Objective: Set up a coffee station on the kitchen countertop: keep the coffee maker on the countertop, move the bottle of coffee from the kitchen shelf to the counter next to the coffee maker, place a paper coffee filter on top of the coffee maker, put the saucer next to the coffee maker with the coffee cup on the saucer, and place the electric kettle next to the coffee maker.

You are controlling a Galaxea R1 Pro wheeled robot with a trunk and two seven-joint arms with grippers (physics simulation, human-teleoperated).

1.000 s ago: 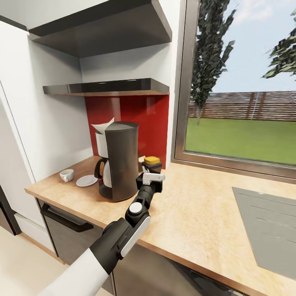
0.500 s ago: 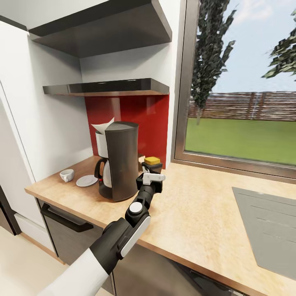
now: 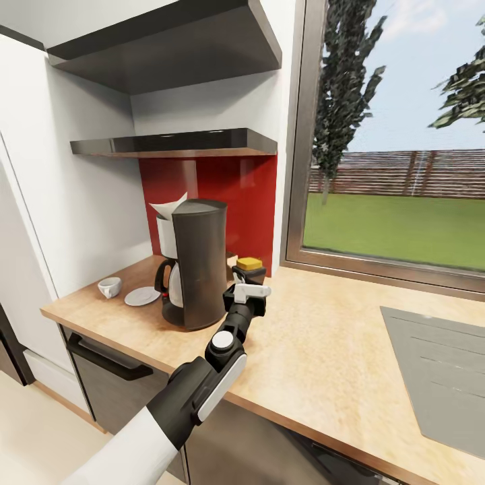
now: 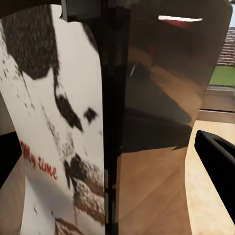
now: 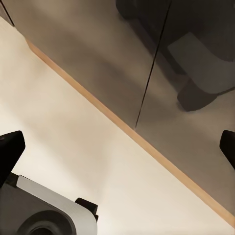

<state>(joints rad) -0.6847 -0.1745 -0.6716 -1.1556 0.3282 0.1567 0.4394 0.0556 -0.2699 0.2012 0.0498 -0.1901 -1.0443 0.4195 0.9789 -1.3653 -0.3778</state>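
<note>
At the centre of the head view, the small dark squarish coffee jar with a yellow-gold lid (image 3: 248, 269) stands on the light-wood countertop (image 3: 323, 350), just beside the tall black coffee maker (image 3: 195, 263). The left gripper (image 3: 246, 288) sits at it — whether its jaws clamp the jar or have let go, I cannot tell. Likely rigid, glossy and slippery — best held across its flat sides.

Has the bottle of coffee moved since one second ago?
No. The bottle of coffee stands at the same spot beside the coffee maker, with the left gripper at it.
</note>
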